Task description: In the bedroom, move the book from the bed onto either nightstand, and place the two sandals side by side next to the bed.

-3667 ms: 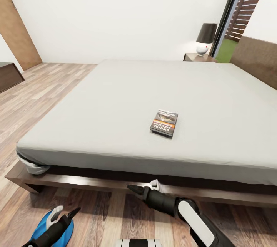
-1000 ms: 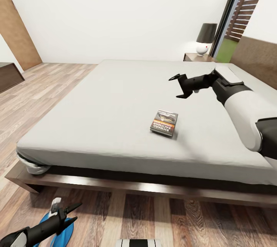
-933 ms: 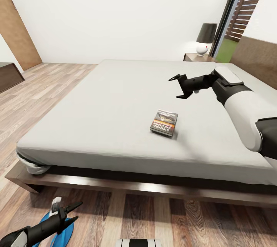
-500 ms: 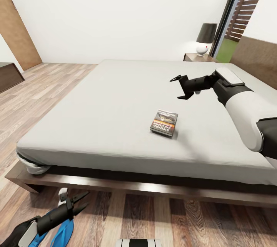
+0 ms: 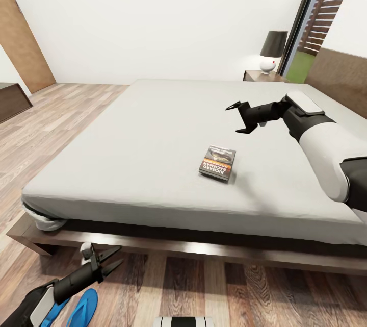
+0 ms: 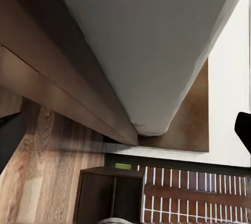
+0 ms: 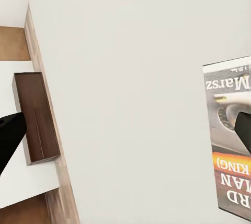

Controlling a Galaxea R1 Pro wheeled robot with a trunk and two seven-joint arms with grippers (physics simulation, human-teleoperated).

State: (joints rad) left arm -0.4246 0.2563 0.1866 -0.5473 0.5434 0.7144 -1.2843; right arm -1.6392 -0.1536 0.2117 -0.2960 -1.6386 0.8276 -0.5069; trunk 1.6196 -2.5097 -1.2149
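Right hand [image 5: 239, 118] up over the bed [image 5: 153, 128], fingers spread wide, gripping nothing, hovering above the mattress beyond the book [image 5: 217, 162]. Book lying flat on the mattress toward the near edge, cover up, white lettering and orange band showing, well apart from the hand. From the right wrist view, same book [image 7: 230, 140] seen from above at the frame edge, pale mattress [image 7: 130, 98] all around it, a dark fingertip [image 7: 10, 140] at one side.

Above the wood-plank floor [image 5: 193, 286], left hand [image 5: 109, 260] held in the air beside the bed frame, fingers parted, nothing between them. One blue sandal [image 5: 81, 307] flat on the floor just beside the left forearm, partly hidden by it; a second strip of blue [image 5: 53, 311] peeking from under the arm, too covered to tell which sandal. From the left wrist view, dark bed frame [image 6: 57, 98] and mattress corner [image 6: 157, 77] close by, a dark boxy cabinet [image 6: 110, 195] beyond.

Far side of the bed: nightstand [image 5: 262, 76] by the headboard, carrying a lamp [image 5: 272, 50] with a dark shade and white base. Tall window [image 5: 311, 16] right behind it.
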